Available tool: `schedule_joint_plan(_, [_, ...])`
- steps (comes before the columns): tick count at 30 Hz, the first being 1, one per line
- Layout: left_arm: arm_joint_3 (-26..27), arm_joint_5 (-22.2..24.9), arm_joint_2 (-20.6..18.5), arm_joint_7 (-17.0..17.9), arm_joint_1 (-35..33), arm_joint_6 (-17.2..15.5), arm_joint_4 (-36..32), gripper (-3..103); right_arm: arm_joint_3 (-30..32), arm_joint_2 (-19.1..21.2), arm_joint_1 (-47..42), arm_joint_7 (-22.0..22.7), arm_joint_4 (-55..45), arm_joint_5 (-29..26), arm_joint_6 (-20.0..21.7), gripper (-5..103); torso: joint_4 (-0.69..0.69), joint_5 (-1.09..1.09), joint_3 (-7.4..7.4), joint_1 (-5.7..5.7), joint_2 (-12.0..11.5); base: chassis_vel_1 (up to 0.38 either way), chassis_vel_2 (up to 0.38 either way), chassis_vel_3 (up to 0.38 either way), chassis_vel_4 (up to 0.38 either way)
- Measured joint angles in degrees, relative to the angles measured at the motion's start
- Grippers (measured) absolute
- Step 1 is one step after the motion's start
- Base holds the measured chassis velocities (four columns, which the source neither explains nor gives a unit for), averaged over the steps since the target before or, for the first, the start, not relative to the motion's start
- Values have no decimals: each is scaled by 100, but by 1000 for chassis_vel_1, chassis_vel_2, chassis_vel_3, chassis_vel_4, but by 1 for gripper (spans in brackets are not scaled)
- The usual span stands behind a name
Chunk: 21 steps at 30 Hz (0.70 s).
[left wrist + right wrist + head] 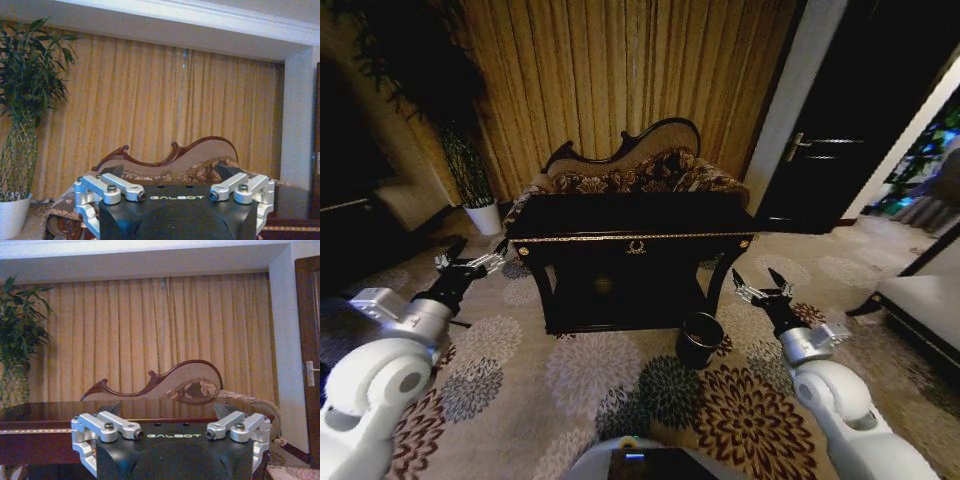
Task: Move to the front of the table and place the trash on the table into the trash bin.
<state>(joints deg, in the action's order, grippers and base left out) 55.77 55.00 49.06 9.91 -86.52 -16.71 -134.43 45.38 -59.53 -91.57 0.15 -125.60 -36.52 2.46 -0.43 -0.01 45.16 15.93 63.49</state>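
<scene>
The glossy black table [630, 228] with gold trim stands ahead of me at mid-distance. The small dark trash bin [700, 340] sits on the carpet by the table's front right leg. The trash is out of view against the dark tabletop. My left gripper [470, 262] is raised off the table's left corner, fingers spread open and holding nothing. My right gripper [760, 283] hovers open to the right of the bin, also holding nothing. The right wrist view looks across the tabletop [50, 412] past the open right gripper [167, 410]. The left wrist view shows the open left gripper [170, 172].
A patterned sofa [630, 170] stands right behind the table, before tan curtains. A plant in a white pot [482, 215] is at the back left. A dark door [840, 120] and pale furniture [930, 300] are on the right. Flowered carpet [620, 390] lies between me and the table.
</scene>
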Motion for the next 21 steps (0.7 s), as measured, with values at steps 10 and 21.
schedule_joint_plan(10, [63, 7, 4, -78, -56, 0, -3, 100, 1, -17, -88, -66, -62, 10, 0, 100, 3, 0, 2, 3, -3, 153, -155, -165, 154])
schedule_joint_plan(21, [43, 7, 19, -98, -56, 6, -14, 100, -20, -32, -138, -68, -89, 33, -3, 100, 2, 1, 0, 1, -1, 211, -206, -212, 218])
